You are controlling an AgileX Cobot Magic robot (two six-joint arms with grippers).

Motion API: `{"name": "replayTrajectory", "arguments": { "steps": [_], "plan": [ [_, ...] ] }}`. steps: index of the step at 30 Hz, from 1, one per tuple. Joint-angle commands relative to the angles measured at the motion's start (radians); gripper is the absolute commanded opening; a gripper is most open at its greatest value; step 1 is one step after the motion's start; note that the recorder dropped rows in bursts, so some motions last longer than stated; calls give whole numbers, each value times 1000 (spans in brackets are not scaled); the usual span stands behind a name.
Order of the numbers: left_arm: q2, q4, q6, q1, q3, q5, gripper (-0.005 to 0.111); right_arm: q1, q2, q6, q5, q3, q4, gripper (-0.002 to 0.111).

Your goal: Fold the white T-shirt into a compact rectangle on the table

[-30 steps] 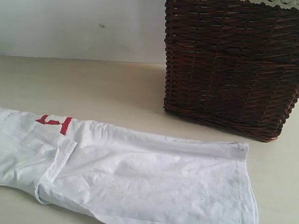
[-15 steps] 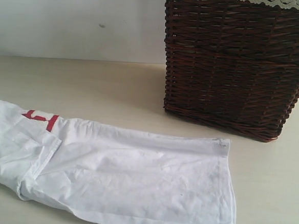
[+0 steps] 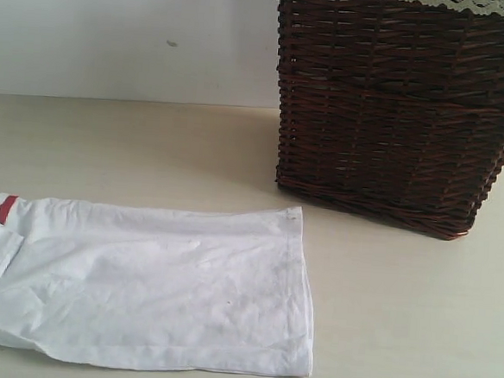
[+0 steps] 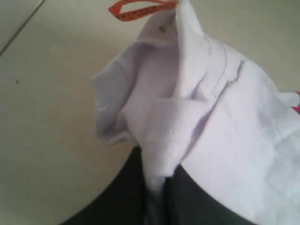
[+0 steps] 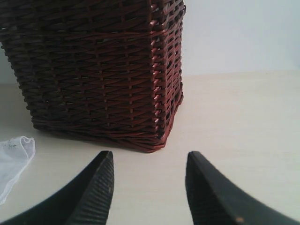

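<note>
**Pulled left: the white T-shirt (image 3: 158, 295) slides along the bench (image 3: 398, 320)**

Its hem now lies farther from the basket (image 3: 396, 113) than a second ago. The left hand (image 4: 161, 185) is clenched on bunched fabric near the orange tag (image 4: 136, 9). The right hand (image 5: 150, 187) hangs released and empty. This looks like repositioning before a fold.

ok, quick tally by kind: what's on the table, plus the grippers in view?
white T-shirt: 1
dark wicker basket: 1
grippers: 2, the left gripper shut on the shirt, the right gripper open
total: 4
</note>
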Motion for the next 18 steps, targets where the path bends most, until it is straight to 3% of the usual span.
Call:
{"name": "replayTrajectory", "arguments": {
  "steps": [1, 7, 18],
  "plan": [
    [-78, 2, 27, 4, 0, 132, 0, -6, -6, 1, -13, 5, -3, 47],
    [-107, 10, 27, -58, 0, 290, 0, -6, -6, 1, -13, 5, -3, 47],
    [-107, 3, -2, -375, 0, 299, 0, -6, -6, 1, -13, 5, -3, 47]
  ]
}}
